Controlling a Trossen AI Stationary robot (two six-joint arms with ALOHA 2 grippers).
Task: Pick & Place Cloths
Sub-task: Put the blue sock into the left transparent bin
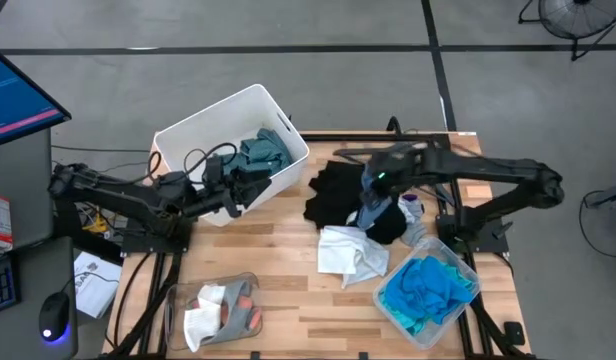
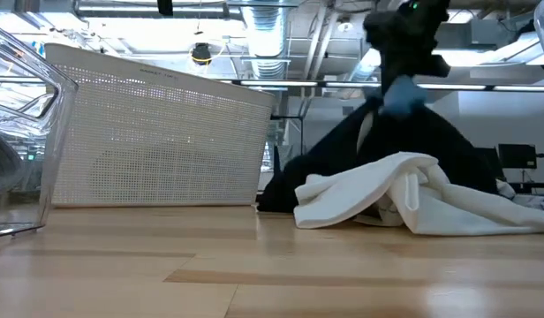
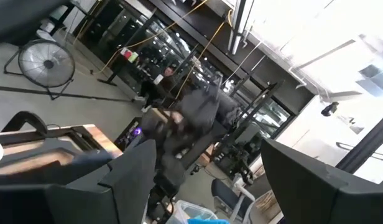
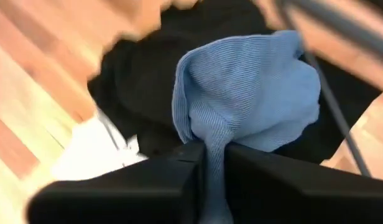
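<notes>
my right gripper [image 4: 211, 163] is pinched shut on a thin fold of the ribbed light-blue cloth [image 4: 253, 93], lifted just above the black cloth heap [image 1: 340, 190]. risk: the fold slips out, or black fabric snags. left gripper [image 1: 231, 185] waits wide, over the white plastic bin [image 1: 203, 122].

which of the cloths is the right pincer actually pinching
The light blue ribbed cloth, clamped in the right pincer above the black fabric pile; the white cloth lies untouched on the table.
</notes>
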